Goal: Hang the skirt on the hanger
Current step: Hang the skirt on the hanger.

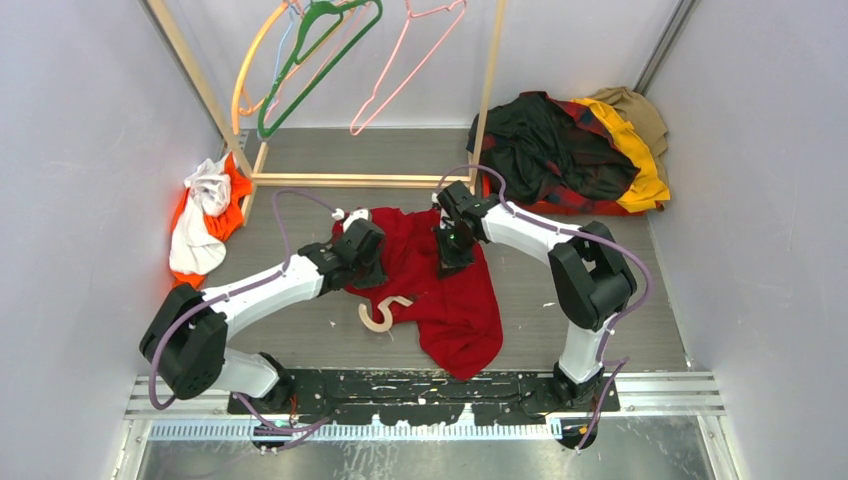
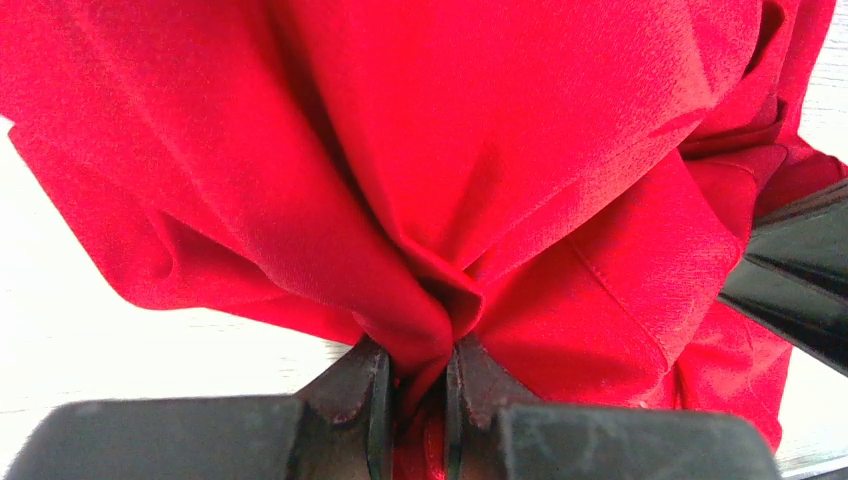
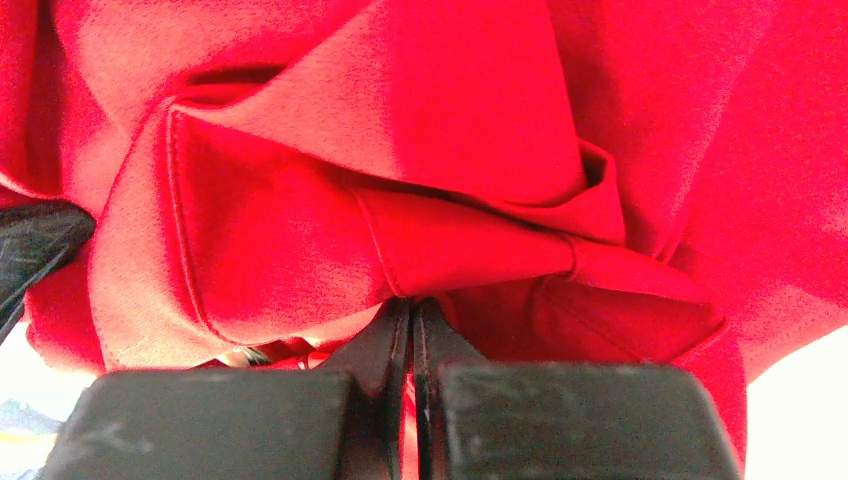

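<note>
Grey counter (image 1: 553,319) boxed in by pale walls, with a wooden rack (image 1: 350,180) standing at the back. A green hanger (image 1: 318,62), a pink hanger (image 1: 408,62) and an orange hanger (image 1: 248,75) dangle off it.

The red skirt (image 1: 450,295) is lying in a rumpled heap pretty much in the middle of the counter, between the two arms, with its wide end spilling toward the arm bases. The cream hanger (image 1: 380,316) is flat on the counter at the skirt's near-left edge. Only the curved hook pokes out, and the rest is buried under the fabric, so I can't say how it sits under there.

Both arms are bent in over the far end of the skirt. The left fingers (image 2: 368,392) are clamped on a bunched fold of red cloth, which is squeezed up between them. The right fingers (image 3: 392,345) are pinched nearly together on a hemmed edge of the skirt, with a sliver of red showing in the gap.

Off to the back right there's a clothes pile (image 1: 575,150), dark plaid stuff plus something yellow and tan. By the left wall sits an orange and white bundle (image 1: 205,215).
</note>
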Available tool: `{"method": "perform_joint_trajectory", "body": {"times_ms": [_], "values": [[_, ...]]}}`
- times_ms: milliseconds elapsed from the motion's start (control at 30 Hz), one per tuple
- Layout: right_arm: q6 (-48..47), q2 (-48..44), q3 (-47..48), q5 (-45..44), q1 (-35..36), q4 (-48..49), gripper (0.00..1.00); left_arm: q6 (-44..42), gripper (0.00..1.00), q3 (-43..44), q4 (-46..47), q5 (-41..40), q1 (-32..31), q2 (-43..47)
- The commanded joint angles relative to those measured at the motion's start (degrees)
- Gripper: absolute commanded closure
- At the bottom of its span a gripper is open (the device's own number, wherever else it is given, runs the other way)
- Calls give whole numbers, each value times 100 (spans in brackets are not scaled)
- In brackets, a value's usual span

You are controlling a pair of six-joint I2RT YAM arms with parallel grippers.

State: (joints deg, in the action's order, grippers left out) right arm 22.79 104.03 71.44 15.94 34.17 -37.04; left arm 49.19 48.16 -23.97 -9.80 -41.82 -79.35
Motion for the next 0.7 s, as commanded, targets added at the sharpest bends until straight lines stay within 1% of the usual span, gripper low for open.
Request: {"method": "perform_joint_trajectory", "body": {"times_ms": [0, 133, 233, 267, 300, 367, 433, 567, 667], "values": [[-69, 130, 175, -1182, -113, 1846, 98, -699, 100, -252, -652, 1766, -389, 46], [328, 332, 55, -1268, -129, 2129, 97, -679, 100, -353, -604, 1960, -390, 133], [368, 349, -78, -1338, -140, 2305, 91, -624, 100, -430, -647, 1930, -393, 280], [340, 284, -112, -1375, -140, 2307, 88, -621, 100, -446, -685, 1891, -390, 322], [249, 170, -131, -1359, -139, 2274, 80, -613, 100, -443, -730, 1864, -377, 349], [144, -276, -292, -1322, -118, 2340, 62, -597, 100, -401, -816, 1848, -345, 342], [-19, -756, -410, -1452, -52, 2300, 42, -571, 100, -336, -877, 1834, -335, 282], [-333, -1491, -380, -1728, 61, 1830, 30, -527, 100, -185, -1018, 1853, -334, 78], [-575, -2054, -415, -2233, 387, 1493, 29, -503, 100, -137, -1103, 1785, -326, 20]]}}
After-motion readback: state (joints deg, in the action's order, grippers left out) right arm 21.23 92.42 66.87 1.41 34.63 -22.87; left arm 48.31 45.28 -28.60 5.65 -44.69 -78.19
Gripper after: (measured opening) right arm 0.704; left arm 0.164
